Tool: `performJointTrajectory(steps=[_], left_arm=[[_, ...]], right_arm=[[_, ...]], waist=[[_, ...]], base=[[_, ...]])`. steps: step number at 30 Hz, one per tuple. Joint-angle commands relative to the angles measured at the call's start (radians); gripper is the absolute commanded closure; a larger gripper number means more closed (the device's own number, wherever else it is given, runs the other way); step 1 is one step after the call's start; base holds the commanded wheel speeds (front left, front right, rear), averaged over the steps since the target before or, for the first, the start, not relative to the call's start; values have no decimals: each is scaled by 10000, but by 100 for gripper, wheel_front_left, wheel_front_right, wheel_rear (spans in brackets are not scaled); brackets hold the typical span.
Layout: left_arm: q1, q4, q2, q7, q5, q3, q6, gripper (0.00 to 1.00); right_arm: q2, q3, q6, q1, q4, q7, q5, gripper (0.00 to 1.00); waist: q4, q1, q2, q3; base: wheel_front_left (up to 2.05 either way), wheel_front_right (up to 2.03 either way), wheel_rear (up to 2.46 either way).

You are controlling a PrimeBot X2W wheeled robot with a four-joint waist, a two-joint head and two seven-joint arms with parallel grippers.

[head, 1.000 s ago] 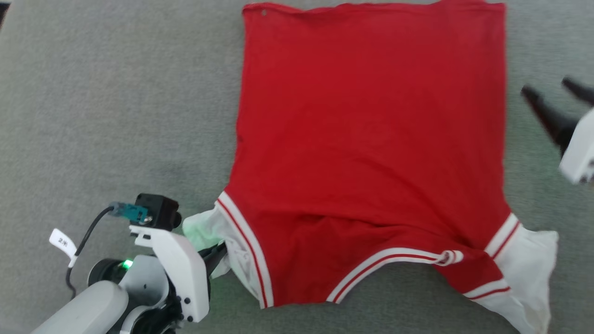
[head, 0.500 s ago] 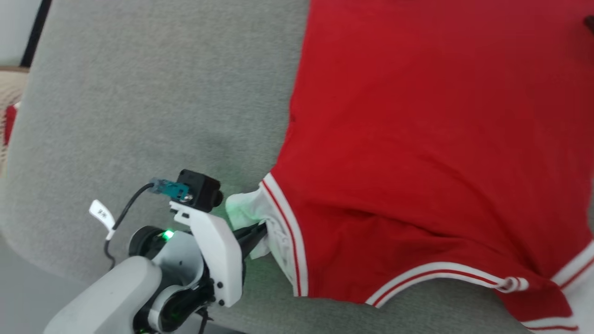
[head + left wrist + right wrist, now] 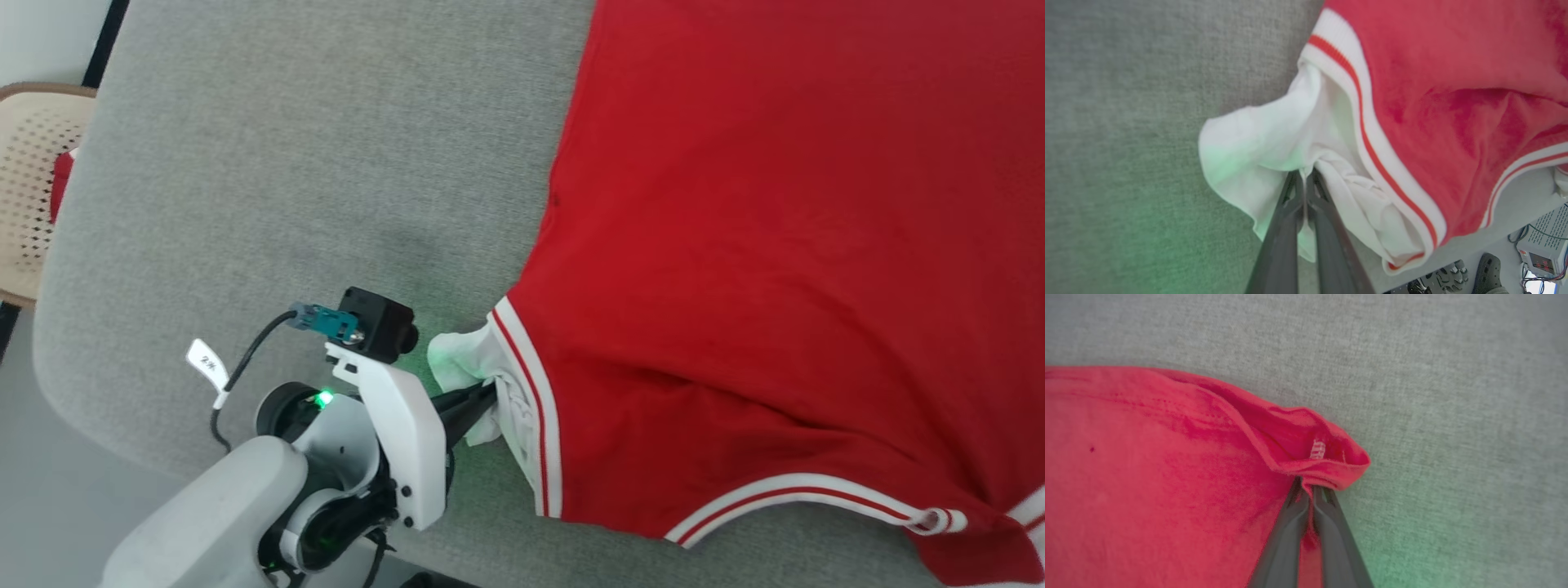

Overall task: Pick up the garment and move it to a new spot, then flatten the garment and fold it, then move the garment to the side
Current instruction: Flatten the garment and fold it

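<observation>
The red garment (image 3: 767,245) lies spread on the grey table (image 3: 286,163), plain side up, its striped trim and a white sleeve (image 3: 465,363) at the lower left. My left gripper (image 3: 488,394) is shut on that white sleeve; in the left wrist view the left gripper (image 3: 1305,177) pinches the bunched white cloth (image 3: 1257,151). In the right wrist view my right gripper (image 3: 1307,486) is shut on a folded red hem corner of the garment (image 3: 1327,457), which is lifted into a small ridge.
A cream perforated basket (image 3: 33,188) stands beyond the table's left edge. The table's rounded corner (image 3: 73,392) and the floor lie at the lower left. Shoes (image 3: 1488,271) and a device with cables (image 3: 1541,255) sit on the floor below the table edge.
The head camera has swung left, so the garment sits further right in the picture. The right gripper, open beside the garment a second ago, is now shut on its red hem corner.
</observation>
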Motion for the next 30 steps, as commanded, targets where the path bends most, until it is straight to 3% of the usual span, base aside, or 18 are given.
performJointTrajectory(steps=[1, 6, 12, 16, 22, 30], left_arm=[[61, 427, 150, -132, 11, 114, 168, 100], [32, 479, 334, -398, 54, 377, 304, 100], [133, 569, 862, -699, 135, 796, 544, 100], [299, 479, 1117, -781, 76, 954, 615, 100], [418, 285, 1386, -761, 110, 1036, 736, 100], [385, 138, 1516, -694, 123, 1090, 861, 100]], right_arm=[[184, 355, -9, 1067, 356, 311, -15, 100], [54, 1098, -9, 1322, -852, 36, 697, 100], [-618, 2175, -9, 2659, -3723, -250, 2345, 100], [-1001, 2200, -9, 4017, -5821, -53, 3214, 100], [-999, 1479, -7, 6672, -8626, 689, 3895, 100], [175, -81, -7, 10004, -11535, 1478, 3724, 100]], waist=[[-278, 0, -1, -94], [-824, 0, -1, -295], [-1821, 0, -1, -685], [-2359, 0, -1, -895], [-2937, 0, -1, -1132], [-3309, 0, -1, -1219]], base=[[0, 0, 0], [0, 0, 0], [0, 0, 0], [0, 0, 0], [0, 0, 0], [0, 0, 0]])
